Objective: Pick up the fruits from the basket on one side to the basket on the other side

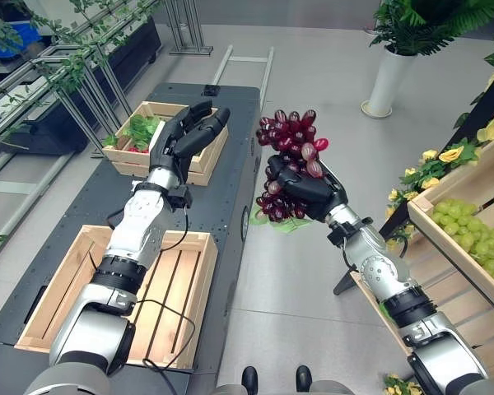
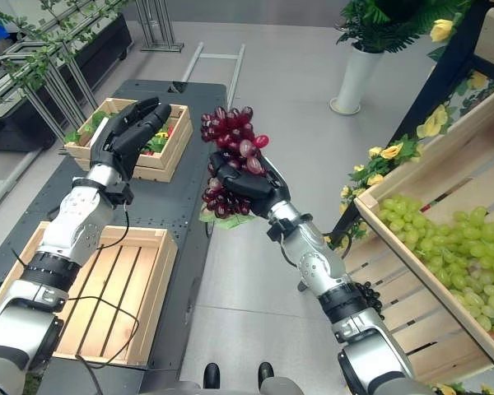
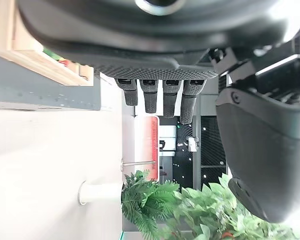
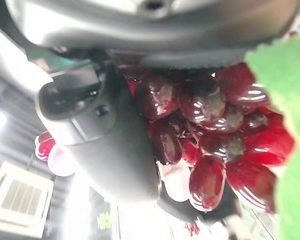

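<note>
Right hand [image 1: 313,191] fingers clench a soft, lumpy bunch of dark red grapes [image 1: 288,160] off the surface's right edge; hold its middle gently. Left hand [image 1: 185,136] fingers released.

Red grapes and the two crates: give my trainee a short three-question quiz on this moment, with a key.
1. True or false: the right robot hand is closed around the bunch of red grapes.
2. Multiple choice: where is the bunch now? A) lying in the near empty crate; B) held in the air beyond the table's right edge; C) lying among the green grapes on the wooden shelf.
3. Fill in: the left robot hand, fingers straight, hangs above the far crate and holds ______.

Key: 1 true; 2 B; 3 nothing.
</note>
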Controlling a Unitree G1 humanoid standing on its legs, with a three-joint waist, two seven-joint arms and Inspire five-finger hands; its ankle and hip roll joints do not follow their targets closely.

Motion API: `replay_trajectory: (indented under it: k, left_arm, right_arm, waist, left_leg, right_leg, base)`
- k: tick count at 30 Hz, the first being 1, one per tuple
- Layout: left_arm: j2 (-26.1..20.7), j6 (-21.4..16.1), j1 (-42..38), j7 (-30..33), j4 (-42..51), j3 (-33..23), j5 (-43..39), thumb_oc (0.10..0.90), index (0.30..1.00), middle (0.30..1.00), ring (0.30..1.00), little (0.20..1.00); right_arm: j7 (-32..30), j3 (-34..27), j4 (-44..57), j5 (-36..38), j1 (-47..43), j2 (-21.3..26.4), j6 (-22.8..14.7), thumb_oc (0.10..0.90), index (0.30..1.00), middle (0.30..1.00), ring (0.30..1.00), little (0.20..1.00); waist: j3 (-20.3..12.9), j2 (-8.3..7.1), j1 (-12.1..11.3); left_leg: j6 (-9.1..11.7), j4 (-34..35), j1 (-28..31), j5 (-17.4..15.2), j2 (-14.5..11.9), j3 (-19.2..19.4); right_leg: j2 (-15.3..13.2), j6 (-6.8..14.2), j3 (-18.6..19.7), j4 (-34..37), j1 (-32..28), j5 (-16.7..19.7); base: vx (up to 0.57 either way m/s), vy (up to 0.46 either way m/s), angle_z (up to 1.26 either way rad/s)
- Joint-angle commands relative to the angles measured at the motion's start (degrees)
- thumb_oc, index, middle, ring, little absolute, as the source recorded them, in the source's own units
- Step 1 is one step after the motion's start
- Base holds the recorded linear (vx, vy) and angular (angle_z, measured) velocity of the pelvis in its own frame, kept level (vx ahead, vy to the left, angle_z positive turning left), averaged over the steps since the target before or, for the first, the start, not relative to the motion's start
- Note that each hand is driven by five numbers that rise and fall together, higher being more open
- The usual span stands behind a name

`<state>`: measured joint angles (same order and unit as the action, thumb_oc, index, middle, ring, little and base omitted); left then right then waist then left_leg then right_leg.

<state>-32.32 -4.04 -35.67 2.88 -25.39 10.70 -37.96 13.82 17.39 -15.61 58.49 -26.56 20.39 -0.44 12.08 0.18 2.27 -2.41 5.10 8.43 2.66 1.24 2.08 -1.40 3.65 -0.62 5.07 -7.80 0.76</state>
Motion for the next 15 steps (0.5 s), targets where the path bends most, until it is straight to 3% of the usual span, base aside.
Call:
replay_trajectory:
  k: [1,7,15]
  left_arm:
    - [1.0,-8.8,-1.6,-0.3,-3.9,-3.4,1.1,0.8,0.9,0.9,0.9,0.9]
    - [1.1,-8.6,2.3,-0.2,-3.3,-4.8,3.8,0.8,0.9,0.9,0.9,0.9]
    - [3.9,-9.9,9.3,0.4,-1.9,-4.0,9.6,0.8,0.9,0.9,0.9,0.9]
  right_arm:
    - [2.2,-4.6,0.5,-3.4,0.1,-0.6,-6.9,0.4,0.3,0.3,0.3,0.3]
    - [2.7,-6.0,-1.8,-6.9,4.9,2.1,-4.9,0.4,0.3,0.3,0.3,0.3]
    - [4.8,-7.0,-1.4,-10.3,12.4,2.2,-5.1,0.4,0.3,0.3,0.3,0.3]
  waist:
    - [-10.1,0.4,0.8]
    - [-9.4,0.14,1.7]
    - [-8.0,-0.35,2.7]
  left_leg:
    - [1.6,-0.1,-0.5,-5.9,1.4,-0.1]
    - [1.5,-0.1,-0.2,-6.1,1.3,0.7]
    - [1.2,-0.1,-0.1,-6.3,1.2,1.7]
  right_leg:
    - [1.3,-1.0,-2.2,-0.1,0.7,-1.1]
    - [1.5,-0.9,-1.5,-0.1,0.7,-0.9]
    - [1.7,-0.7,-0.5,-0.1,0.9,-0.4]
  base:
    - [0.03,0.013,-0.08]
    - [0.03,0.013,-0.04]
    - [0.02,0.001,-0.1]
